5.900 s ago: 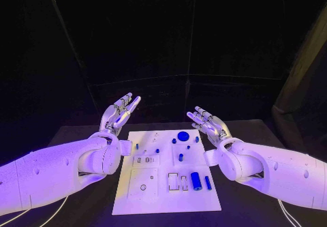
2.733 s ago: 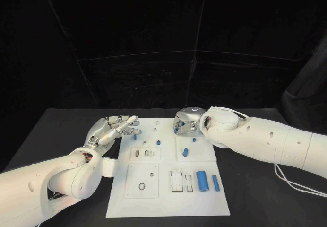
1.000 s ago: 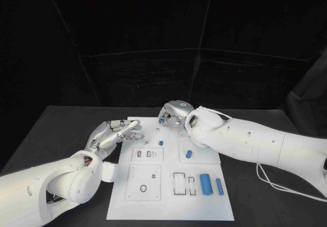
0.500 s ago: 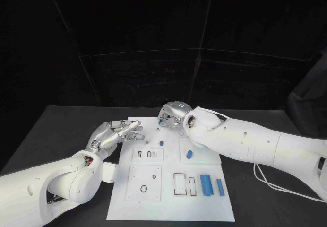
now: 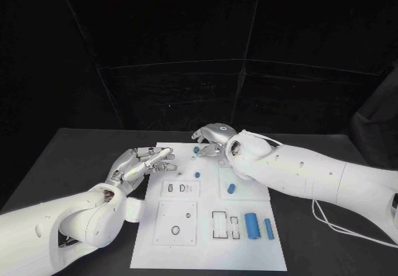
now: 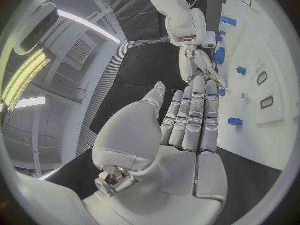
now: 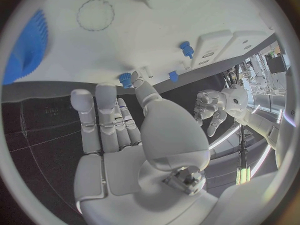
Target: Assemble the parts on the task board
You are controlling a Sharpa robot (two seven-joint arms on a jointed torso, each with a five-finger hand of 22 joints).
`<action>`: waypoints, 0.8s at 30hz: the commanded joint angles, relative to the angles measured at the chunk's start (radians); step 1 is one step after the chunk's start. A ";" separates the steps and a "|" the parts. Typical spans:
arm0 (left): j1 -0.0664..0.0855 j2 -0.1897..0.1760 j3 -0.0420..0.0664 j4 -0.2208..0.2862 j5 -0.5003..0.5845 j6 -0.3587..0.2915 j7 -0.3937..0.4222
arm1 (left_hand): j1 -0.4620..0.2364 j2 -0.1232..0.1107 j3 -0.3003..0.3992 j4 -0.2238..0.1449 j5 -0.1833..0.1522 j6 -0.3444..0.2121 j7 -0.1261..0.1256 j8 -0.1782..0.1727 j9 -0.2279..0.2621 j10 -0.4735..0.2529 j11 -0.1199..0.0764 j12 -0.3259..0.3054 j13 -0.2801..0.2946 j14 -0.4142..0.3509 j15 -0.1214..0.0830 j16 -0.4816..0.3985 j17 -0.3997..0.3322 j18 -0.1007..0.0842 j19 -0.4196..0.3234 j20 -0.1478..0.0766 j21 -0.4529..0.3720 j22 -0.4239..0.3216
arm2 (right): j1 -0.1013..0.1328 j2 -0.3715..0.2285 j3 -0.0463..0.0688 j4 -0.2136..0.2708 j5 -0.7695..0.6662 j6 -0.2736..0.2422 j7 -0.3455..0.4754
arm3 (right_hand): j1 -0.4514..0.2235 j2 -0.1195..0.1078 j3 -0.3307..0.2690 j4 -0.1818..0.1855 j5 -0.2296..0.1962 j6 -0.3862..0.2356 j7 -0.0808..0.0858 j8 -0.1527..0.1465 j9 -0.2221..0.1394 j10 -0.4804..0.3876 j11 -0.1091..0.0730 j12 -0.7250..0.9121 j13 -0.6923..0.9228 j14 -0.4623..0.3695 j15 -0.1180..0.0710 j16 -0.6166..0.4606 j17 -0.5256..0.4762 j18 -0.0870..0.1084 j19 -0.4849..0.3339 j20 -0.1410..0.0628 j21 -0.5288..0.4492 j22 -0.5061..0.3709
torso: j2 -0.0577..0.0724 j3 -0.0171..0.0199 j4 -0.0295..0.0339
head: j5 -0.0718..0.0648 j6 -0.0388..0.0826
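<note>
The white task board (image 5: 207,241) lies in the middle of the table. My left hand (image 5: 145,163) hovers at its far left edge with fingers stretched out together, holding nothing. My right hand (image 5: 211,138) hangs over the board's far end, fingers extended and empty. Blue parts lie on the board: a small peg (image 5: 197,173), an oblong piece (image 5: 231,187), a thick cylinder (image 5: 251,225) and a thin bar (image 5: 268,228). In the right wrist view a blue toothed disc (image 7: 28,47) and a small blue peg (image 7: 125,78) stand just past my right hand (image 7: 125,135).
Empty slots and recesses (image 5: 217,224) mark the board's near half. Black table (image 5: 75,161) surrounds the board on both sides. In the left wrist view my left hand (image 6: 187,120) points toward the right hand (image 6: 197,60) and the board (image 6: 275,60).
Both hands came down from a raised pose to the board's far end. Over the last second the right hand shifted slightly and the left hand stayed nearly still.
</note>
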 commanded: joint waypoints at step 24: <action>0.002 -0.008 0.000 -0.002 -0.004 0.029 -0.009 | 0.010 0.002 0.011 -0.002 0.005 -0.002 0.005 -0.007 -0.001 -0.001 0.005 -0.008 -0.001 -0.005 0.005 -0.007 0.002 0.013 0.005 0.004 -0.008 -0.002 | 0.003 -0.337 0.042 0.226 0.276 0.142 -0.130 | -0.023 -0.124 -0.145 0.335 0.207 0.160 -0.036 0.027 0.010 0.322 -0.068 0.759 0.697 0.109 -0.055 0.382 0.583 -0.051 0.264 -0.052 0.188 0.372 | -0.002 0.0136 -0.0247 | -0.009 0.012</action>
